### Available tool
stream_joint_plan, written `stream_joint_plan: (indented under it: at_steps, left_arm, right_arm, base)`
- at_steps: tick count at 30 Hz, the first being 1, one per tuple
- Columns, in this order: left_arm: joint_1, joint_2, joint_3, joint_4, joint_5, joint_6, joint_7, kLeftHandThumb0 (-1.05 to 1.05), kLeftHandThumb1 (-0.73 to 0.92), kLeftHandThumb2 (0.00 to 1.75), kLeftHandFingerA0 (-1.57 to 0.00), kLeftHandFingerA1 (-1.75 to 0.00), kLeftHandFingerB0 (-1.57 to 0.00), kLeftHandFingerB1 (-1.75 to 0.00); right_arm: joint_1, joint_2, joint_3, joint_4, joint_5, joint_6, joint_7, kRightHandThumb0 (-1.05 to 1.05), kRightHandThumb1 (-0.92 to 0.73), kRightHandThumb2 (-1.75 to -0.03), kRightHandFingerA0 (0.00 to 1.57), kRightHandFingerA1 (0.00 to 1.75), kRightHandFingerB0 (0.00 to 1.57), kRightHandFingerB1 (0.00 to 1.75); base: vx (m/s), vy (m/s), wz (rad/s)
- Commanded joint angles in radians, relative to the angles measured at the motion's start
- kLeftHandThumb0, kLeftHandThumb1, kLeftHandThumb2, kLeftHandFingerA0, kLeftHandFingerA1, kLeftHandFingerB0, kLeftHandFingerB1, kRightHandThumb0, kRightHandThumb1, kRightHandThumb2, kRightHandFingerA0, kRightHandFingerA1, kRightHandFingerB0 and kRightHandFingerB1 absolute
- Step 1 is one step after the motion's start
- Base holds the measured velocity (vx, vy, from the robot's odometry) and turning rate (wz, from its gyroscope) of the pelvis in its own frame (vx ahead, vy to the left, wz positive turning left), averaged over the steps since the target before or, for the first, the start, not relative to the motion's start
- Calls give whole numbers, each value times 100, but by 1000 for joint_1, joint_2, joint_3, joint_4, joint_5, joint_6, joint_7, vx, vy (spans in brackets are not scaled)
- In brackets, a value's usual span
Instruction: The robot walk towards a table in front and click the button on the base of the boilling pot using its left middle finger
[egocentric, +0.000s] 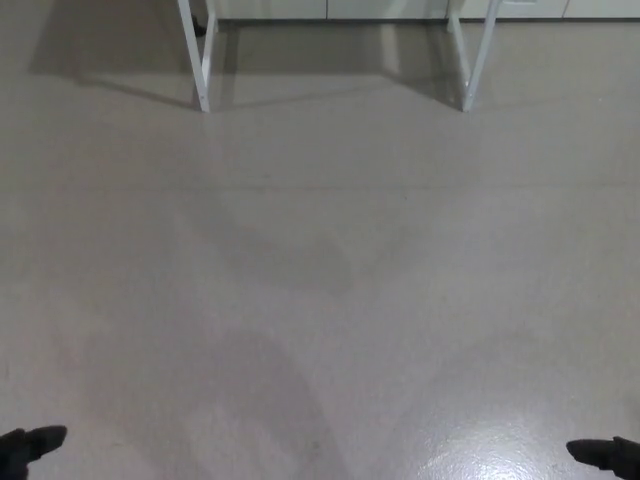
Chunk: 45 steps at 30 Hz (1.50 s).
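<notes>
Only the white legs (203, 60) of the counter were seen, far across the bare floor (320, 280). The pot and its button were out of view. Of the left hand (30, 445) and right hand (605, 455) only dark tips showed, so their state could not be told. A stiff button was expected, to be pressed lightly, not gripped.

Table legs (203, 60) far ahead on floor (320, 280); left hand (30, 445), right hand (605, 456) at near corners.
</notes>
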Motion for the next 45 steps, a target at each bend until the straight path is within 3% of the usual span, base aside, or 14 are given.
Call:
stream_joint_plan:
  at_steps: [1, 8, 19, 23, 27, 28, 29, 36, 37, 38, 45]
  left_arm:
    - [43, 15, -4, -3, -30, -51, -52, -19, 47, 54, -40, -40, -31, -31]
    - [79, 13, -11, -11, -29, -41, -55, -20, 47, 54, -40, -40, -31, -32]
    - [166, 20, -56, 6, 6, -122, -37, -26, 45, 53, -49, -42, -36, -33]
    - [150, 23, -57, 29, 5, -136, -25, -32, 39, 60, -42, -46, -35, -38]
    - [157, 32, -68, 24, 16, -145, -20, -27, 44, 53, -51, -41, -38, -33]
    - [162, 35, -78, 15, 29, -145, -9, -36, 38, 61, -49, -47, -35, -39]
    - [161, 35, -81, 18, 30, -140, -7, -27, 43, 53, -51, -41, -38, -33]
    - [150, 37, -84, 39, 26, -156, -5, -26, 43, 53, -50, -42, -38, -33]
    - [140, 43, -88, 42, 30, -158, -5, -34, 39, 60, -46, -47, -36, -39]
    - [141, 46, -92, 39, 33, -159, -2, -28, 43, 53, -51, -41, -38, -33]
    - [126, 55, -108, 41, 37, -166, 5, -29, 44, 53, -51, -42, -38, -33]
  right_arm:
    - [45, -19, -11, 18, 23, -85, 25, -52, -42, -73, 60, 51, 42, 46]
    - [85, -18, -5, 20, 15, -85, 14, -54, -42, -73, 59, 51, 43, 46]
    - [181, -29, 7, 73, -8, -174, -2, -53, -42, -73, 58, 51, 43, 46]
    - [158, -30, 14, 96, -20, -184, -14, -54, -43, -74, 58, 51, 41, 45]
    - [160, -31, 23, 105, -32, -195, -31, -54, -43, -74, 59, 51, 41, 45]
    - [166, -32, 27, 99, -37, -194, -37, -53, -44, -74, 58, 51, 41, 45]
    - [170, -33, 30, 103, -40, -205, -40, -53, -44, -74, 58, 51, 41, 46]
    - [160, -39, 46, 122, -56, -221, -60, -53, -44, -74, 58, 51, 41, 46]
    - [150, -37, 47, 126, -54, -221, -61, -52, -44, -74, 58, 51, 41, 46]
    - [151, -37, 47, 124, -52, -219, -60, -53, -44, -74, 58, 51, 41, 46]
    - [137, -38, 49, 122, -56, -208, -62, -53, -45, -75, 58, 51, 41, 46]
  base:
    - [0, 0, 0]
    - [0, 0, 0]
    - [0, 0, 0]
    - [112, 18, -5]
    - [113, -112, 26]
    - [0, 0, 0]
    - [0, 0, 0]
    - [66, 203, -21]
    - [82, 366, -21]
    - [107, 309, -7]
    - [161, 65, 5]
